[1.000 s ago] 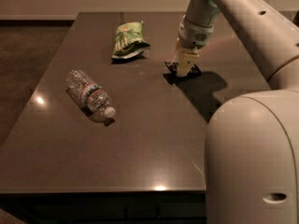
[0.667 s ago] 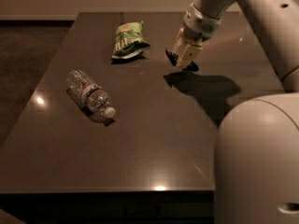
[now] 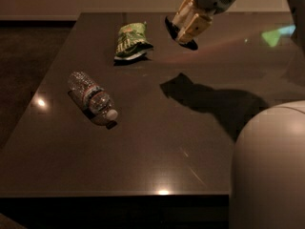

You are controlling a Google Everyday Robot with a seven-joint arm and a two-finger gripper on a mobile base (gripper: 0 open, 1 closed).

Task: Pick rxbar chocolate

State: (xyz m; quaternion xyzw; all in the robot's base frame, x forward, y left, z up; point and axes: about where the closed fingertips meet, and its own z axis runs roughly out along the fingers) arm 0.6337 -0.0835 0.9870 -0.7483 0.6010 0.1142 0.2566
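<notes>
Inspection at bench (image 3: 143, 147), dark and glossy, filling most of frame.

Find gripper (image 3: 183, 36) at upper centre-right of frame, suspended above far part of bench, not touching surface. Note cream fingers (image 3: 191, 22) closed on snack bar (image 3: 170, 26), a small flat black wrapper showing as dark edges at left side and lower tip of fingers. Lettering too small to read.

Record dark shadow (image 3: 200, 97) of arm on bench, below gripper, toward centre-right.

Find chip bag (image 3: 131, 42), green, crumpled, lying flat at upper centre-left, near gripper but apart from it.

Find water bottle (image 3: 91, 98), clear plastic, lying on its side at left of frame, white cap toward lower right, well apart from chip bag.

Note pale rounded robot body (image 3: 269, 171) filling lower right corner.
</notes>
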